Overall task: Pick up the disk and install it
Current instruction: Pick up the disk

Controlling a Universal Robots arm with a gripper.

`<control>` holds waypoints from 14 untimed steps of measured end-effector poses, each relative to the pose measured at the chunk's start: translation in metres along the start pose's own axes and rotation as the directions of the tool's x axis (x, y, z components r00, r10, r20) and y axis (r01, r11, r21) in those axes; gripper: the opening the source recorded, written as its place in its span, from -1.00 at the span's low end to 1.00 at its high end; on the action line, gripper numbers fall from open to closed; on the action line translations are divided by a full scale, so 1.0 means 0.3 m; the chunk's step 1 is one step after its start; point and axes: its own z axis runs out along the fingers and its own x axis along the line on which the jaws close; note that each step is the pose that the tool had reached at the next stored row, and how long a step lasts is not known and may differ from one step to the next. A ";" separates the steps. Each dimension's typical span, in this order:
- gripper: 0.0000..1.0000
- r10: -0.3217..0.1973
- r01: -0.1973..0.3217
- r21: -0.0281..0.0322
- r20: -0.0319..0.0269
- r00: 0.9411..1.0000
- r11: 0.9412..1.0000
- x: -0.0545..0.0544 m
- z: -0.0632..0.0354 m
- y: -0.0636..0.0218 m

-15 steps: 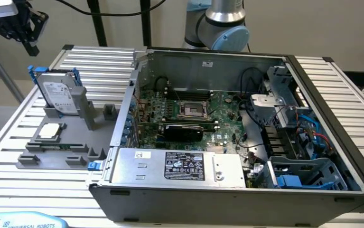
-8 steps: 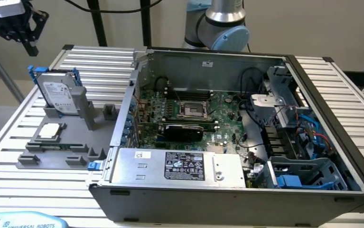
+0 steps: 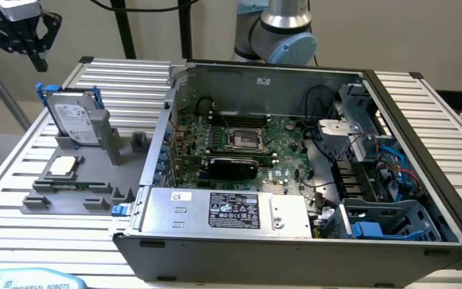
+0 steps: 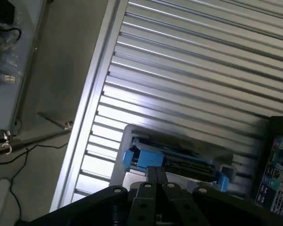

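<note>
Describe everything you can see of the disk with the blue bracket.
The disk is a flat silver-grey rectangle, metal by its look, with a white printed label on its face and a bright blue plastic bracket around it. It stands on edge, leaning slightly, in a grey holder on the slatted table, at the exterior view's left of the open computer case. Only the holder touches it; the shut gripper is above it, apart.

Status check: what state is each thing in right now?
end effector: shut, empty, above the disk.
disk: upright in the grey fixture, not gripped.
chip: lying flat on the fixture.
computer case: open, interior exposed.
</note>
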 end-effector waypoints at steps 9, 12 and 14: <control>-0.79 -0.164 0.164 -0.003 -0.008 0.986 0.987 0.000 0.003 0.000; -0.79 -0.217 0.217 -0.004 -0.010 0.976 0.976 0.000 0.004 0.000; -0.79 -0.252 0.252 -0.005 -0.012 0.968 0.968 0.000 0.004 0.000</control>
